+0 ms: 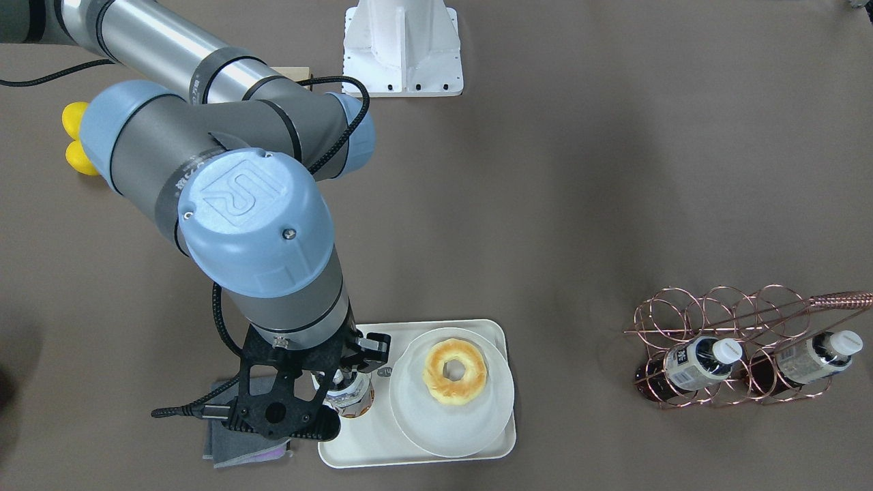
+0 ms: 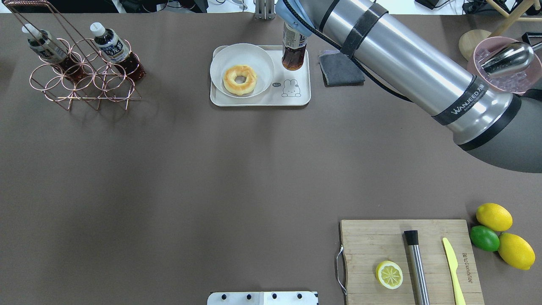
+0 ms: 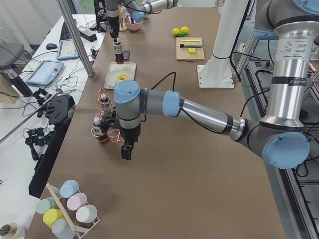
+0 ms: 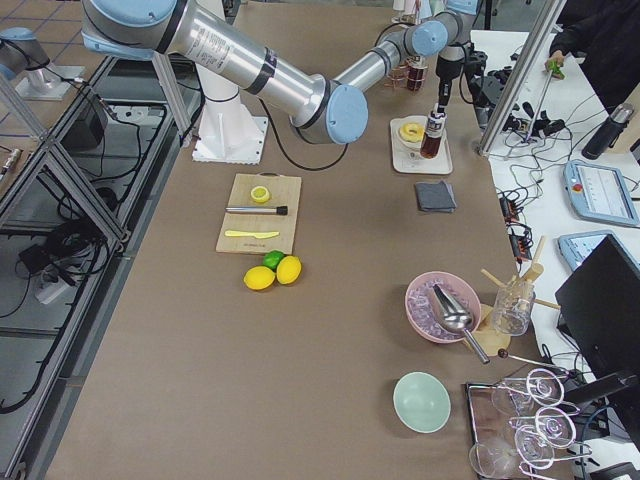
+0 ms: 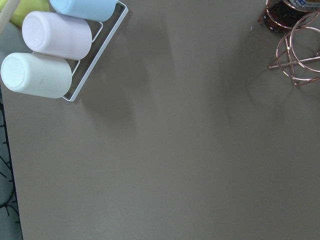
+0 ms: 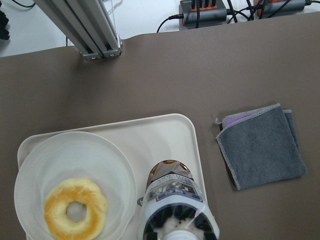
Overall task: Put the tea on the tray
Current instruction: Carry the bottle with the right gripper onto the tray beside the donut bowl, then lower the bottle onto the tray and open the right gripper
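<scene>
The tea bottle is upright over the cream tray, in the corner beside the round plate. The right wrist view shows the bottle from above, over the tray. My right gripper reaches down from above and is shut on the bottle's top. The fingers are mostly hidden by the wrist. I cannot tell whether the base touches the tray. Two alike bottles stand in the copper wire rack. My left gripper hangs beside that rack; I cannot tell its state.
A doughnut sits on the plate. A grey cloth lies next to the tray. The wooden cutting board holds a lemon half, a muddler and a knife, with lemons and a lime beside it. A pink bowl stands at the right.
</scene>
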